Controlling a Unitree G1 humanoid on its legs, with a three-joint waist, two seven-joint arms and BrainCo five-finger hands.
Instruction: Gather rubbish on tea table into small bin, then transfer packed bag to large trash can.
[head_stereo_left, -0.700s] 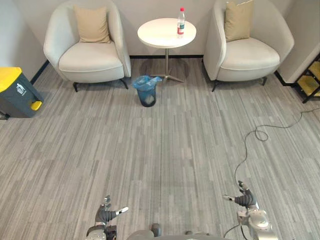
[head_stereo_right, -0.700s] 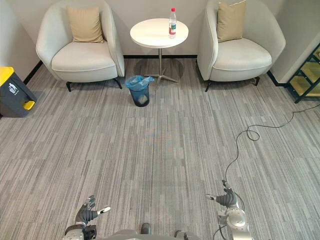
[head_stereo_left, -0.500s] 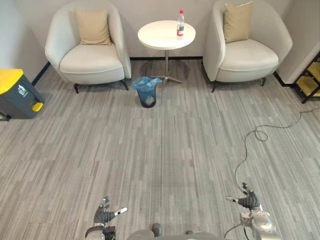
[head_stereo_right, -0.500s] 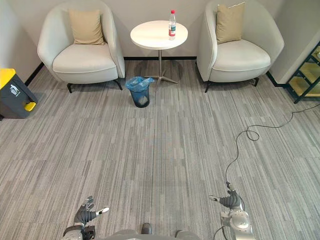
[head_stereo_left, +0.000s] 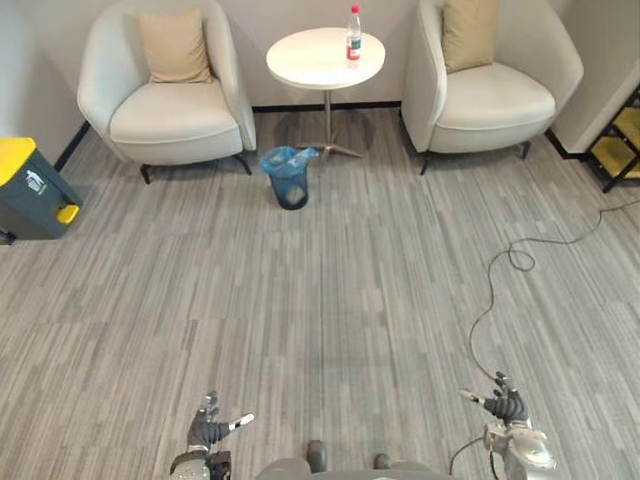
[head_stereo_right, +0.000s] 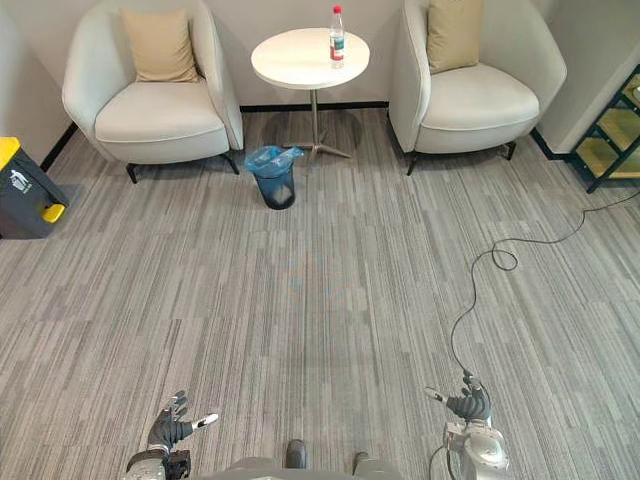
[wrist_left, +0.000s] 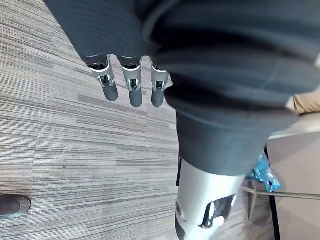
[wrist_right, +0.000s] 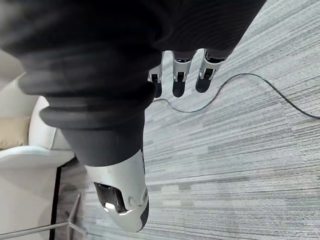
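1. The whole view has shifted between frames, so the camera has moved, not the furniture. Both hands still sit at the near edge.
2. The left hand (head_stereo_left: 210, 432) and right hand (head_stereo_left: 505, 405) hang over bare floor, fingers straight and loosely spread, holding nothing.
3. The bottle (head_stereo_left: 353, 20) is the only rubbish on show. It stands upright on the round tabletop (head_stereo_left: 315, 62), toward its far right edge, between two chairs (head_stereo_left: 170, 110).
4. The bin (head_stereo_left: 290, 178), lined with a blue bag, stands on the floor just near-left of the table's foot. The trash can (head_stereo_left: 30, 190), grey with a yellow lid, is at the far left, well apart from it.
5. Risk: the robot is well apart from the table, so a drifting walk could end against a chair or kick the light bin over.
6. Risk: the bottle is tall and narrow, so a reach that clips it would probably topple it and roll it off the far edge.
7. Risk: the bag's loose rim may slip into the bin when the bottle drops in.
8. Writing: the bottle's label is too small to read. The trash can bears a white symbol, with no legible words.
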